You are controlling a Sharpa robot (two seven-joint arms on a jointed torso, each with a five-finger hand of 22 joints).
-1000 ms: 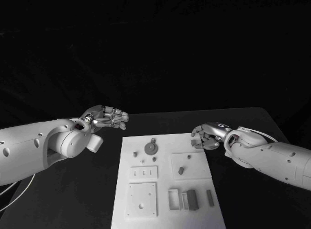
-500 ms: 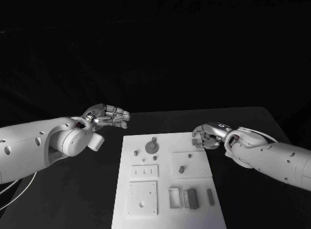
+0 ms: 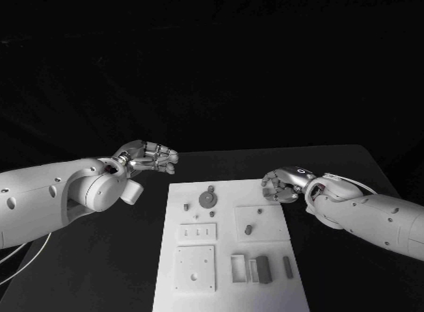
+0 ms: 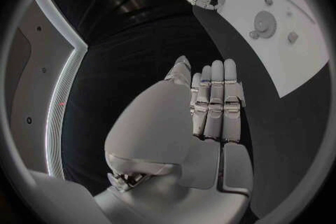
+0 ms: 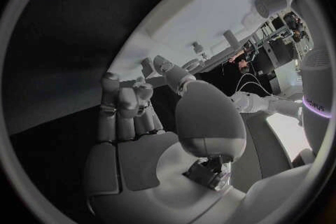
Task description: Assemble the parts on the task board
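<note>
**Right hand nearest the board's far corner, left hand empty**

The black table [image 3: 343, 169] carries everything, and on its middle lies the task board [image 3: 226, 260], one long white plate whose long axis runs straight away from the robot. The two white arms flank it. The right hand [image 3: 282, 185] hovers at the board's far right corner, just over or just beside its edge; I cannot tell whether it touches. The left hand [image 3: 148, 158] hangs off the board's far left corner, apart from it, over bare table. So the right hand is the nearer of the two, and the parts lie toward the robot and inward from it.

Neither hand clearly has hold of anything. The left hand [image 4: 213, 98] has its fingers only slightly bent, reaching forward, with nothing between them. The right hand [image 5: 129, 117] has its fingers bent inward, loosely, and a small grey block shows between them.

Counted on the board, largest first: three raised square plates, one near the robot on the left, one with three small slots beyond it, one at mid-right. Then one round disc [image 3: 207, 200] at the far end. Then four block-like parts [image 3: 261, 268] side by side at the near right. Then about five small pegs or studs scattered around the disc and on the right plate; they are too small to count surely.

My judgement: assembly has not visibly begun, and the small pegs on the right plate are the easiest reach for the right hand.
</note>
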